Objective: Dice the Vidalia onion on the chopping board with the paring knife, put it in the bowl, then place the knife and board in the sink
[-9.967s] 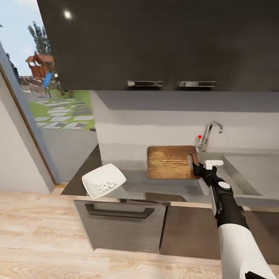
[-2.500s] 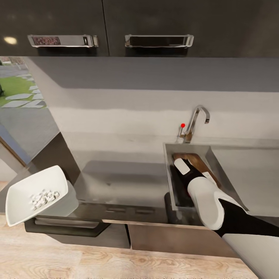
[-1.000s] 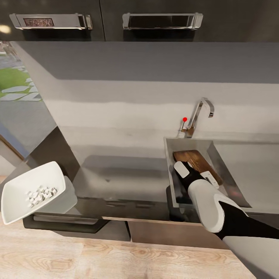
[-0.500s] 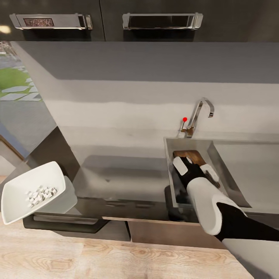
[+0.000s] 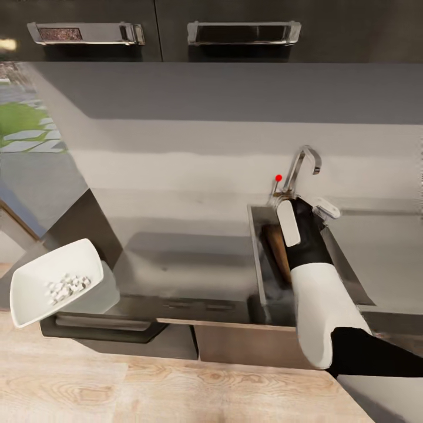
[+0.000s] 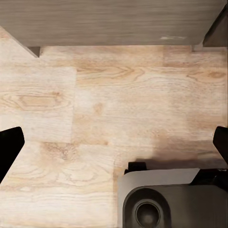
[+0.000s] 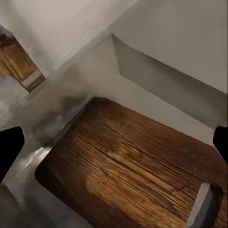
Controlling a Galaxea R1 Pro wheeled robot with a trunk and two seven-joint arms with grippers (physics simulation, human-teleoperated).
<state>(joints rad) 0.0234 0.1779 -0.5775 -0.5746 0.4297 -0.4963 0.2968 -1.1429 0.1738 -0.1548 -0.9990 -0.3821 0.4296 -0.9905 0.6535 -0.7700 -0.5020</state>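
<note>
While lying flat, chopping board [image 7: 128, 166] — lengthwise in sink [image 5: 257, 247].

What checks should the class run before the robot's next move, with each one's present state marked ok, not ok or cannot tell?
1. Dark brown wooden chopping board lies inside the matte grey sink: ok.
2. Right gripper open, above the basin, holding nothing: ok.
3. Paring knife in the sink: cannot tell.
4. Glossy white bowl holds the white diced pieces: ok.
5. Bowl fully on the grey countertop: not ok, it overhangs the front edge.
6. Left gripper open over wood floor: ok.
</note>
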